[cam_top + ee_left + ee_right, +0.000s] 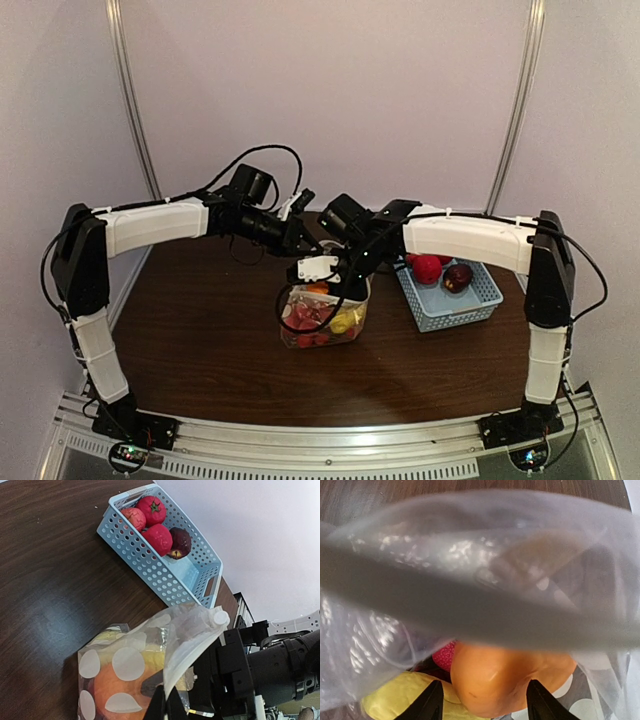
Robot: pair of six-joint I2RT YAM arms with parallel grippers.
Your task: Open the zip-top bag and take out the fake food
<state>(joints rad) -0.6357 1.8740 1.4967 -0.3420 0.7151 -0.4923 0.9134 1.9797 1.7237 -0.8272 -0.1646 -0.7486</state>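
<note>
The zip-top bag (325, 315) stands at the table's middle, clear with white dots (127, 664). Its mouth is open. Inside lie an orange fruit (510, 680), a yellow one (400, 695) and a red one (445, 655). My left gripper (167, 706) is shut on the bag's white zip strip (197, 650) and holds the rim up; in the top view it (308, 248) is above the bag's far side. My right gripper (485, 702) is open inside the bag, its fingers (432, 702) on either side of the orange fruit; in the top view it (345, 288) reaches down into the mouth.
A light-blue basket (470, 305) stands right of the bag, also in the left wrist view (170, 577). It holds red fruits (159, 537) and a dark purple one (180, 541). White walls enclose the brown table (200, 340).
</note>
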